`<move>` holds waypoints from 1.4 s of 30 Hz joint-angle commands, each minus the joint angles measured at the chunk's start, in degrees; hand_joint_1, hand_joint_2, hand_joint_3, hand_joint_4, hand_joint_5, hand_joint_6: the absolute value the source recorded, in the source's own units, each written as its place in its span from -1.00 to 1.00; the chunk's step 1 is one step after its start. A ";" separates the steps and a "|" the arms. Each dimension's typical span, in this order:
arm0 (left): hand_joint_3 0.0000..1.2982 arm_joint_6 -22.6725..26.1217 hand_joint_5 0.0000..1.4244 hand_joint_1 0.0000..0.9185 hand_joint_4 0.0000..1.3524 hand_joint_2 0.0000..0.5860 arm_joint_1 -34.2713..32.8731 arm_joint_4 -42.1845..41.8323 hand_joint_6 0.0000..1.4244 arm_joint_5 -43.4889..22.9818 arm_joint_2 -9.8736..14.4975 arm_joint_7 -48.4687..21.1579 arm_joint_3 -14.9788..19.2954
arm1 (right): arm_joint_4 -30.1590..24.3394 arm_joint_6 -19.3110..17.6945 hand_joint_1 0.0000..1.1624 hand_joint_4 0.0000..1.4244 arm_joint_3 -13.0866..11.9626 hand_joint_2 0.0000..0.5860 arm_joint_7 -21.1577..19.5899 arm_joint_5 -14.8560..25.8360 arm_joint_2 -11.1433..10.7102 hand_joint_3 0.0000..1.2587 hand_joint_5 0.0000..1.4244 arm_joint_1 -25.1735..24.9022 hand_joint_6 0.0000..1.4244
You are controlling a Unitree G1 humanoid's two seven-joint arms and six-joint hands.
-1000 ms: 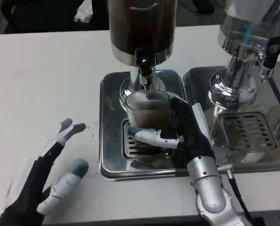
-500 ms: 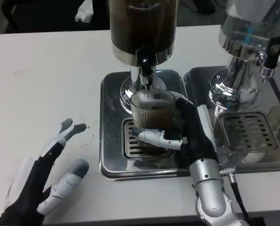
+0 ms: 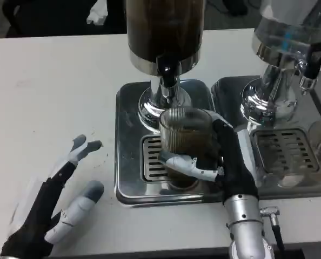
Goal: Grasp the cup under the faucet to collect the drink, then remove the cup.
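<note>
A ribbed clear cup (image 3: 184,136) with dark drink in it is gripped by my right hand (image 3: 220,162), whose fingers wrap its lower front. The cup is lifted a little above the drip grate (image 3: 152,162), in front of and slightly right of the dark dispenser's faucet (image 3: 166,73). Over the table's front left corner my left hand (image 3: 55,208) lies open, fingers spread and holding nothing.
The steel drip tray (image 3: 127,140) holds the dark drink dispenser (image 3: 165,32). A second dispenser (image 3: 287,43) with its own steel tray (image 3: 282,154) stands right beside it on the right. White tabletop (image 3: 52,97) stretches to the left.
My right hand has drawn the cup away from under the faucet, toward me and to the right. The left hand has barely moved.
</note>
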 commanded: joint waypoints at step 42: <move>-1.00 5.99 -1.00 -1.00 -1.00 -0.64 5.78 -14.05 -1.00 11.51 7.82 2.81 2.02 | -44.58 6.62 0.82 0.19 -0.33 -0.57 9.33 2.10 -1.02 0.26 0.27 26.04 0.81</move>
